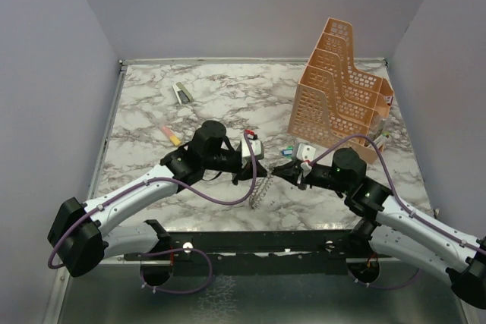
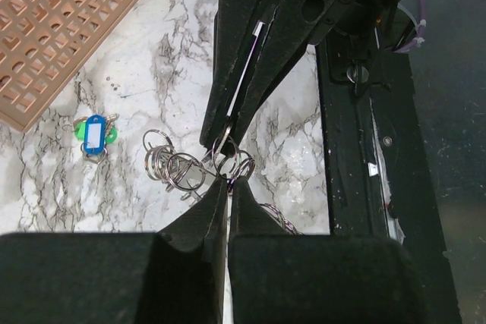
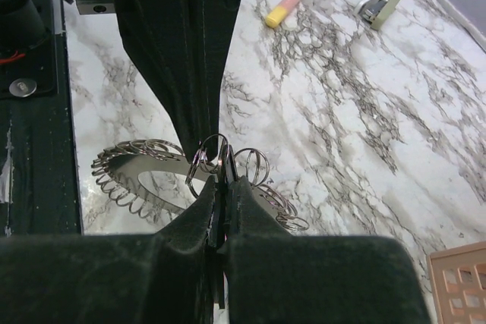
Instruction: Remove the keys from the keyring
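Note:
The keyring (image 1: 260,190) hangs between my two grippers well above the marble table (image 1: 152,187). In the right wrist view it is a flat grey ring (image 3: 129,163) rimmed with the keys (image 3: 282,209), small silvery wire-like loops. My right gripper (image 3: 222,181) is shut on the keyring's edge, a dark flat strip showing between its fingers. My left gripper (image 2: 228,181) is shut on one of the keys (image 2: 171,165) at that same spot. The two pairs of fingertips almost touch, tip to tip. From above, the left gripper (image 1: 250,176) and the right gripper (image 1: 278,174) meet at the table's near centre.
A blue-green tag (image 2: 95,134) lies on the table beside an orange file rack (image 1: 342,89) at the back right. A yellow-pink marker (image 1: 171,136) and a small grey stapler-like thing (image 1: 181,93) lie at the back left. A dark rail (image 1: 258,242) runs along the near edge.

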Controlling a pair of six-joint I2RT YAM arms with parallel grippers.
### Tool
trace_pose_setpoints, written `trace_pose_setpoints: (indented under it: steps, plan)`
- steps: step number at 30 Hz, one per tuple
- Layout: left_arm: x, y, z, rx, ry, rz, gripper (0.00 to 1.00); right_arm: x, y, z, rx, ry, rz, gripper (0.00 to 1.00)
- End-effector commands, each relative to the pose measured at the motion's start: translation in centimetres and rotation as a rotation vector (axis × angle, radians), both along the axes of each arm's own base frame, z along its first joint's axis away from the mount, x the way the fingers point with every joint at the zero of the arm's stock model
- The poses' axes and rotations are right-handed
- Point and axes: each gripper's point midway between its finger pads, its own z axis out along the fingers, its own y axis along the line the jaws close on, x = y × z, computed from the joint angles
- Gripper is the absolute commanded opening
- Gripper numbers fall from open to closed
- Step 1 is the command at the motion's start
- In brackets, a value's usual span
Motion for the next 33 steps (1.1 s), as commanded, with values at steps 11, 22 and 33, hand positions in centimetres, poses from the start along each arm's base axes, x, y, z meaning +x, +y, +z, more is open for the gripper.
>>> trace_pose_setpoints:
  steps: [11, 22, 33]
  plan:
    - [3.7, 1.6, -1.9, 0.125, 0.044, 0.259, 0.00, 1.9, -1.5, 2.3, 0.054, -0.057, -0.147, 0.00]
    - [5.3, 1.2, -1.6, 0.101, 0.150, 0.354, 0.00, 1.7, -0.7, -0.6, 0.002, 0.000, -0.108, 0.01]
    - [6.8, 1.3, -1.4, 0.063, 0.204, 0.437, 0.00, 1.8, 0.2, -4.3, -0.069, 0.026, -0.117, 0.01]
